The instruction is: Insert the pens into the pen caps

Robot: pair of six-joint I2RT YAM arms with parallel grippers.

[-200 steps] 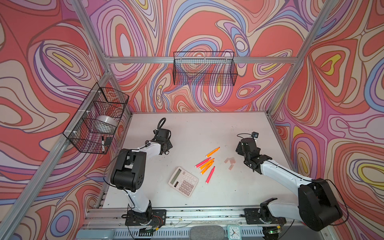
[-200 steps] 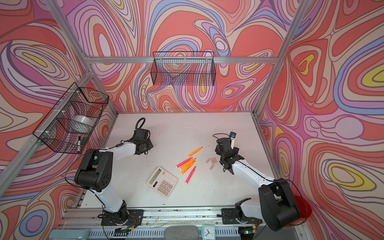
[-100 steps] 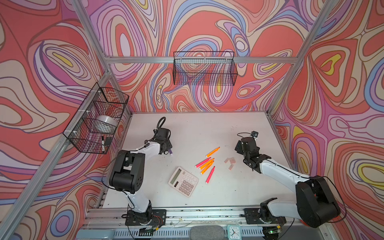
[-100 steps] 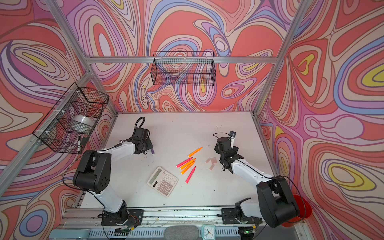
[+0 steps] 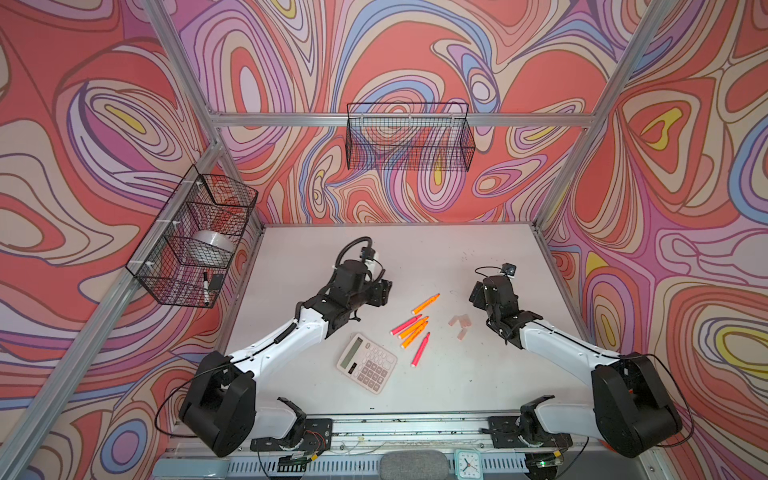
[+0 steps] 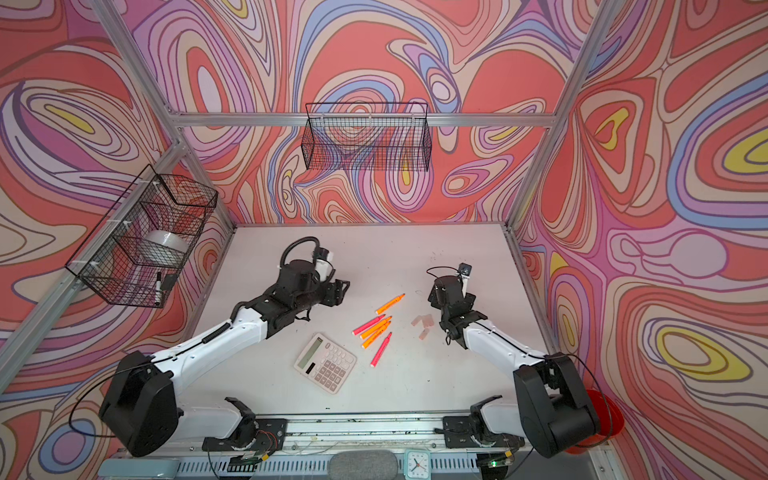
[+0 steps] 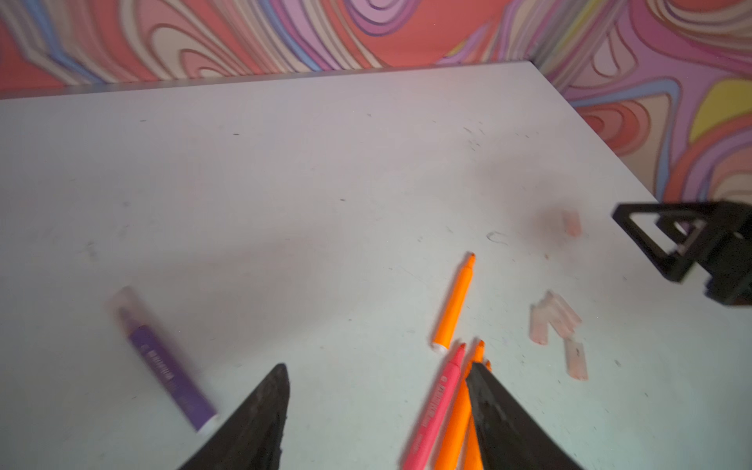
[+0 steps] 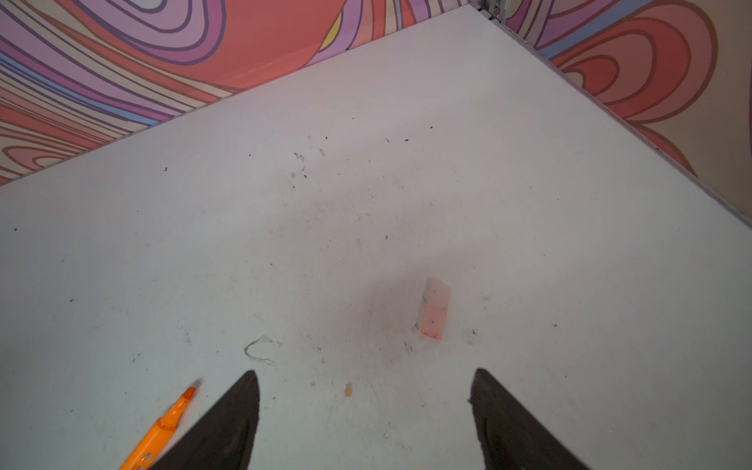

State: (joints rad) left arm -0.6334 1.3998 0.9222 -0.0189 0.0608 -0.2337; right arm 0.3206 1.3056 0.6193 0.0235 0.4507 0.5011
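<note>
One down: purple pen capped. Left gripper and right gripper both spread, empty. Next: pinch lone cap squarely, then line up orange pen.

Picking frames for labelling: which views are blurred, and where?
Left wrist view: motion-smeared, worst on the purple pen and the pen caps. Right wrist view: crisp, with a soft shadow beside the lone pen cap. Both top views: sharp, evenly lit.
</note>
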